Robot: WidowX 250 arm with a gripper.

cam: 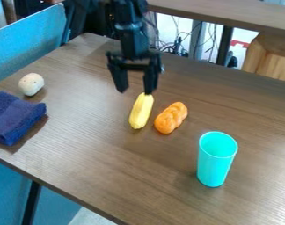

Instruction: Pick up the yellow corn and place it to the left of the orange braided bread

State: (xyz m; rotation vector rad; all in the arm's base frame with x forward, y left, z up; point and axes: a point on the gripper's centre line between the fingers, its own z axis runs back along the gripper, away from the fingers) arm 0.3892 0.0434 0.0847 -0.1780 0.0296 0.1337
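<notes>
Here, the yellow food (141, 111) is aligned lengthwise up the view, far end slightly rightward, near the empty, spread tool (135, 91).

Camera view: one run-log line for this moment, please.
gripper: open, at far end of yellow item | contact: cannot tell | orange bun: beside yellow item | cup: upright | pale ball: near folded cloth

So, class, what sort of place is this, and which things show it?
Probably a robotics lab or workroom: a black robot arm hangs over a wooden table, and loose cables tangle behind it.
</notes>
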